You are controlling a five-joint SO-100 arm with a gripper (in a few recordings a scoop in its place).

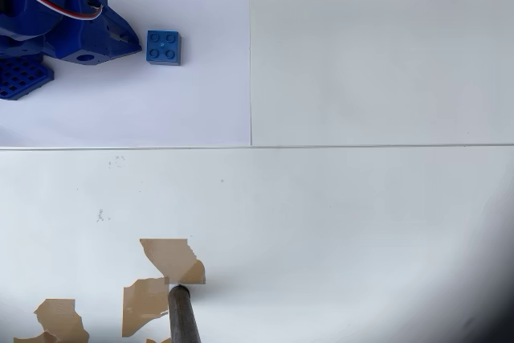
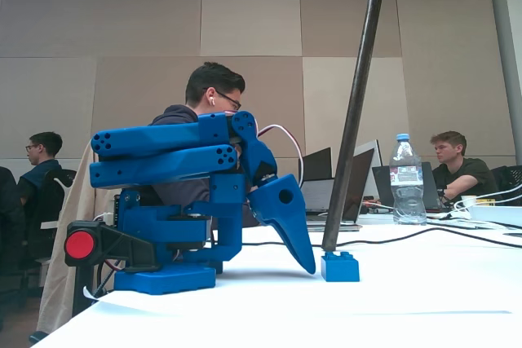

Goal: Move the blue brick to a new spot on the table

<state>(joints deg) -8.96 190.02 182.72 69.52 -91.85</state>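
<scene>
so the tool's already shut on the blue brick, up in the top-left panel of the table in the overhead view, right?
Not quite. The tool isn't holding the blue brick: the overhead view shows its tip just left of the brick with a narrow gap between them, and the fixed view shows the brick sitting on the table. The rest is right: it's in the top-left panel.

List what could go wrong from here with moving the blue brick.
1. The gripper tip sits just left of the blue brick in the overhead view, apparently not around it; advancing may shove it instead of grasping.
2. A dark pole stands on the table; a wide carry could hit it.
</scene>
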